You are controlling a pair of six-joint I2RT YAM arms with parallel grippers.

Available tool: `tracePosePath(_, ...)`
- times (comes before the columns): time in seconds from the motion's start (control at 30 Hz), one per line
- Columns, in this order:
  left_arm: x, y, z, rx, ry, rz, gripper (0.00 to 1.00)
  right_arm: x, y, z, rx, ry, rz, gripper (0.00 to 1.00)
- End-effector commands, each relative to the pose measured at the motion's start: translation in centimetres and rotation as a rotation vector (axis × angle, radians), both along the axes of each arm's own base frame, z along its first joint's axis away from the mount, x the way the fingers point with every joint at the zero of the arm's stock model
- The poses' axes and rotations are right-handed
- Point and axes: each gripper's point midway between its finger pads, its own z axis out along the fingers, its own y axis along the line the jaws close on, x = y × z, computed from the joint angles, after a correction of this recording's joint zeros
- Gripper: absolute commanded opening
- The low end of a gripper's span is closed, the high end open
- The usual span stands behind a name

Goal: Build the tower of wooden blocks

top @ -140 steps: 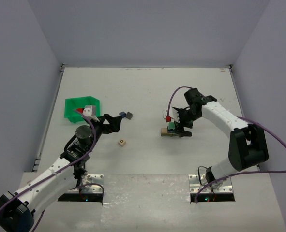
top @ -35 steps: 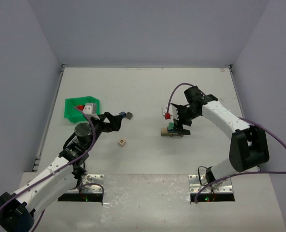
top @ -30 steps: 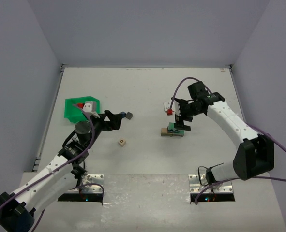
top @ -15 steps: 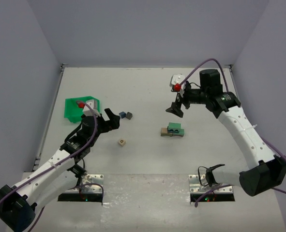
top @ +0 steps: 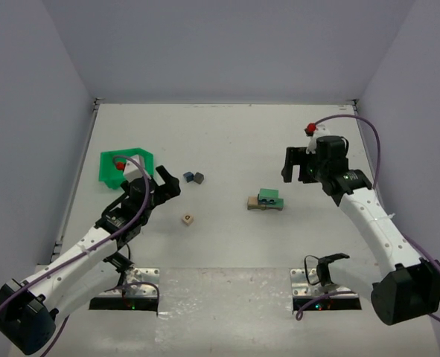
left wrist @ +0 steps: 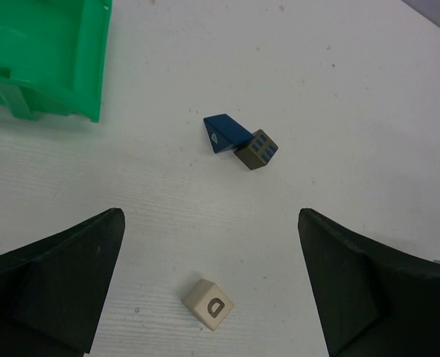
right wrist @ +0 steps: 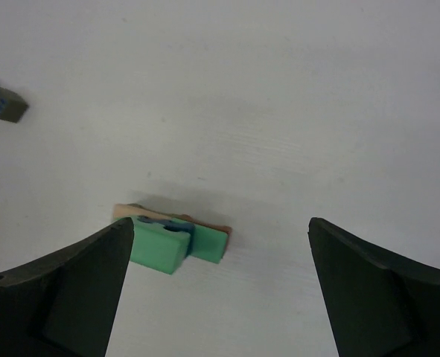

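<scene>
Top view: wood block tower (top: 265, 199) sits mid-surface (top: 227, 134), green block on tan base; right pincer (top: 298, 166) off to its right, well apart, released wide, nothing held; left pincer (top: 169, 183) also spread wide and empty, near green bin (top: 123, 165)

Left wrist: blue wedge (left wrist: 225, 134) touching olive cube (left wrist: 256, 149); tan letter cube (left wrist: 208, 303) lies between 2 fingers (left wrist: 63, 275), untouched

Right wrist: tower low left, by left finger, blue sliver showing on green top
</scene>
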Motion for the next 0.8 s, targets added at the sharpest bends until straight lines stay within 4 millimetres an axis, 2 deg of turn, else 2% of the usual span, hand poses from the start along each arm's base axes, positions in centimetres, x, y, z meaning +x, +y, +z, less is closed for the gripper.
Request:
tracePosePath(0.0,0.6,-0.4,2.3,-0.058,-0.071,0.013,1.0,-1.5,-4.8,-3.3,0.001,0.078,-0.255,0.99)
tracePosePath(0.13,0.5,-0.1,2.1,-0.044,-0.075,0.018,1.0,-1.7,-5.3,-5.4,0.015,0.15,-0.277,0.99)
tracePosePath(0.27,0.5,0.0,1.8,-0.037,-0.069,0.017,1.0,-2.5,-3.0,-7.0,0.093,0.207,-0.171,0.99)
tracePosePath(0.33,0.4,-0.2,1.9,-0.042,-0.072,0.009,1.0,-2.8,-2.2,-7.4,0.119,0.211,-0.125,0.99)
tracePosePath(0.47,0.2,-0.2,1.7,-0.046,-0.07,0.004,1.0,-3.4,-2.3,-8.3,0.112,0.233,-0.121,0.99)
tracePosePath(0.77,0.0,-0.1,2.0,-0.056,-0.086,0.002,1.0,-3.5,-1.7,-8.8,0.13,0.25,-0.09,0.99)
